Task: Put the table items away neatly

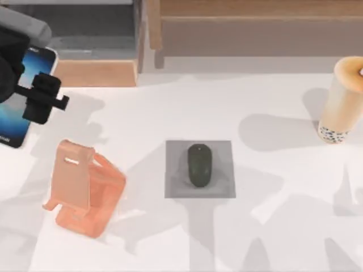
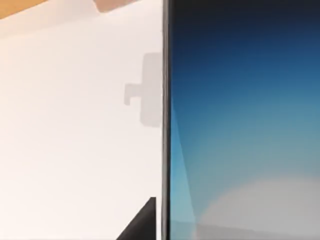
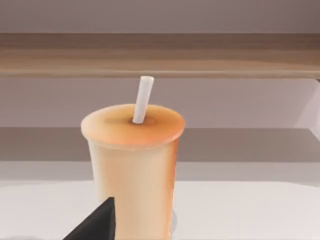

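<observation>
My left pincer (image 1: 45, 99) pinches the smartphone (image 1: 25, 96) aloft at the counter's (image 1: 272, 238) left, above the stand (image 1: 79, 187); rigid, slick glass, so I'd keep holding its edges.

The setting was a rendered desk or office workspace. A plain white table (image 1: 170, 107) carried desk accessories: a grey square pad (image 1: 218, 153) with a computer mouse (image 1: 199, 164) resting on it, and a salmon-pink phone stand (image 1: 82, 190) to the left. Wooden shelving (image 3: 160, 55) ran along the far edge of the table. No walls or windows were discernible.
</observation>
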